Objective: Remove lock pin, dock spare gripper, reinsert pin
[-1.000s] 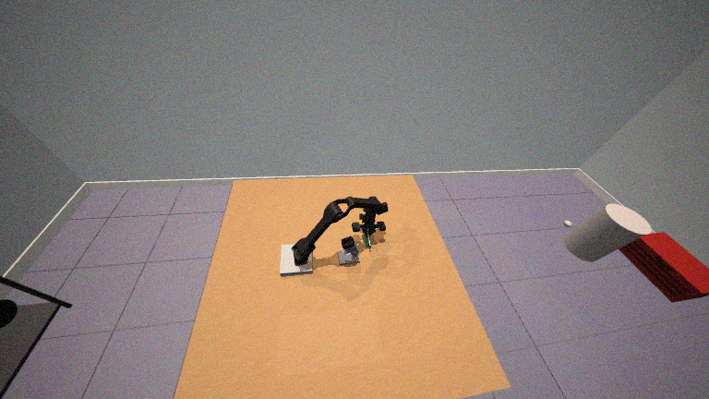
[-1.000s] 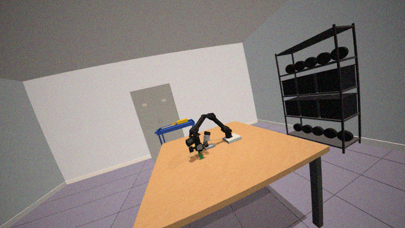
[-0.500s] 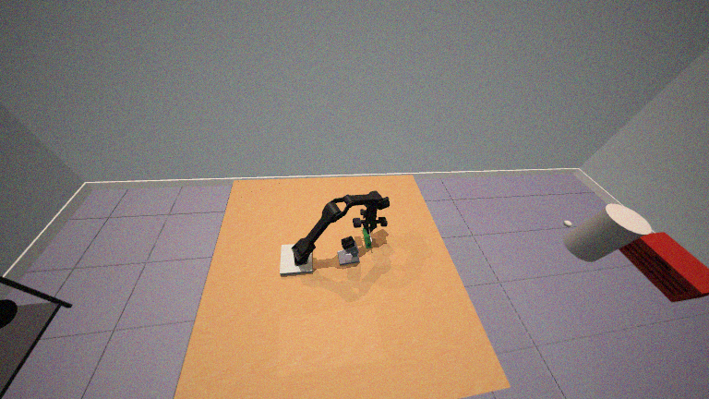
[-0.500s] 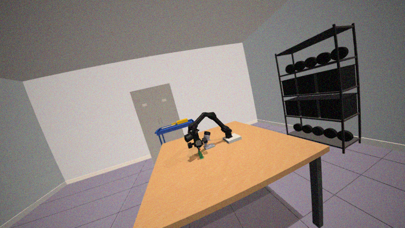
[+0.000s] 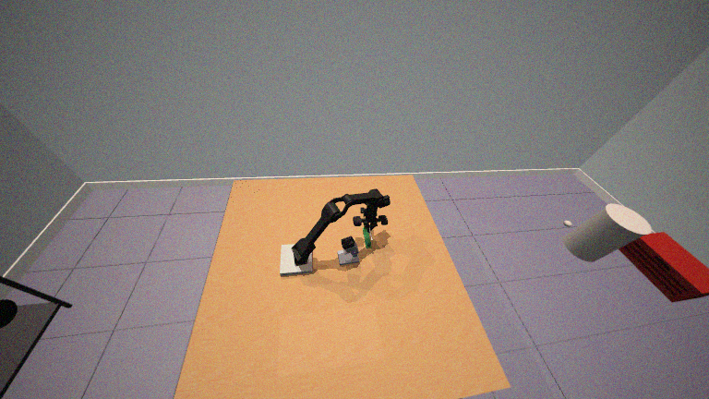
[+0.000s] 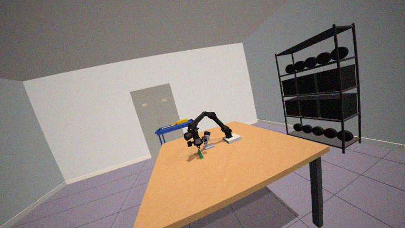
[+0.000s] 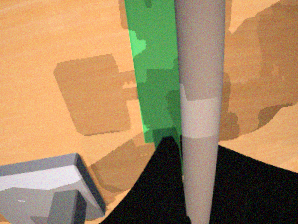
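Note:
My gripper (image 5: pixel 369 228) (image 6: pixel 199 146) (image 7: pixel 176 145) points down and is above the spare gripper (image 5: pixel 366 238) (image 6: pixel 200 154) (image 7: pixel 157 80), which I read as the green part with a grey rod (image 7: pixel 202 65) alongside. In the wrist view the rod crosses in front of the right finger. The green part is on the table. The mount (image 5: pixel 348 257) (image 6: pixel 209 146) (image 7: pixel 42 175), a pale grey base with a post and black head (image 5: pixel 348 242) (image 6: pixel 207 133), stands between my gripper and the arm's base. I cannot make out the lock pin.
The arm's white base plate (image 5: pixel 295 267) (image 6: pixel 232 138) sits on the wooden table (image 5: pixel 297 347) (image 6: pixel 226 176). Beyond the table are a black shelf rack (image 6: pixel 341 106), a blue cart (image 6: pixel 170 129), and a red box (image 5: pixel 678 258) beside a pale cylinder (image 5: pixel 594 240).

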Action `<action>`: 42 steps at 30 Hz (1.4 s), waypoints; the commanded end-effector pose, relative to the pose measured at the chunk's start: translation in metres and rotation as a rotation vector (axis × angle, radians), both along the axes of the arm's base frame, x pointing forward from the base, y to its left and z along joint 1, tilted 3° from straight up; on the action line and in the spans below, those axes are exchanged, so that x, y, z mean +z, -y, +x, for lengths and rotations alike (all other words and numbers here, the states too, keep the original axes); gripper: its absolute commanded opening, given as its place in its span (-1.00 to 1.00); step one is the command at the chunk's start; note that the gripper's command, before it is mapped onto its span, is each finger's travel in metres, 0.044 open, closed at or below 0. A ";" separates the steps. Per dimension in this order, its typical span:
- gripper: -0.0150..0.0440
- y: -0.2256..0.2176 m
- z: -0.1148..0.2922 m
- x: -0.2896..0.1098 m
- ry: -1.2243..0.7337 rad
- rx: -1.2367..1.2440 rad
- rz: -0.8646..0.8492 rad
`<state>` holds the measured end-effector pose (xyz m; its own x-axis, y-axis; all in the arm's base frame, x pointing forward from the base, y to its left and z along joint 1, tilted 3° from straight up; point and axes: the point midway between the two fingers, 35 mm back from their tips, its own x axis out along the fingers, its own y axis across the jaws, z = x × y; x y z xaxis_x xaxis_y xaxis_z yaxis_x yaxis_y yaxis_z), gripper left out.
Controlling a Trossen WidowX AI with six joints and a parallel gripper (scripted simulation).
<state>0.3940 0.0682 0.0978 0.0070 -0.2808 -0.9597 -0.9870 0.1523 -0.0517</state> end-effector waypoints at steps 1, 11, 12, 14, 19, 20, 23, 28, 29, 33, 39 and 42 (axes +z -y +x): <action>-0.49 0.000 0.000 0.000 -0.001 0.026 0.002; -0.49 -0.007 -0.020 0.006 0.000 0.025 0.003; -0.49 -0.008 -0.023 0.006 0.000 0.026 0.003; -0.49 -0.010 -0.029 0.008 -0.001 0.030 0.004; -0.49 -0.014 -0.043 0.011 -0.003 0.038 0.005; -0.49 -0.014 -0.046 0.011 -0.003 0.040 0.006; -0.49 -0.016 -0.055 0.012 -0.005 0.045 0.006; -0.49 -0.019 -0.070 0.014 -0.007 0.054 0.007; -0.49 -0.019 -0.074 0.014 -0.007 0.055 0.008; -0.49 -0.020 -0.086 0.015 -0.009 0.062 0.009; -0.49 -0.021 -0.104 0.015 -0.009 0.071 0.010; -0.49 -0.022 -0.111 0.015 -0.010 0.075 0.011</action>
<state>0.2908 0.0889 0.1137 0.0187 -0.2746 -0.9614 -0.9961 0.0776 -0.0415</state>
